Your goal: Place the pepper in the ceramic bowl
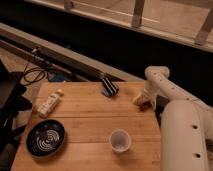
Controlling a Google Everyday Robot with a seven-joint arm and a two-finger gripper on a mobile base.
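Observation:
The ceramic bowl (46, 137), black with white swirl lines, sits at the front left of the wooden table (90, 125). My gripper (142, 101) is low over the table's right edge, at the end of the white arm (165, 90). A small dark red shape at the gripper's tip looks like the pepper (146, 105). I cannot tell whether it is held or lies on the table. The bowl is far to the left of the gripper and holds nothing.
A small translucent white cup (120, 140) stands at the front centre. A white bottle (50, 103) lies at the left. A dark striped object (109, 87) lies at the back centre. Black cables (30, 75) and dark gear are off the left side.

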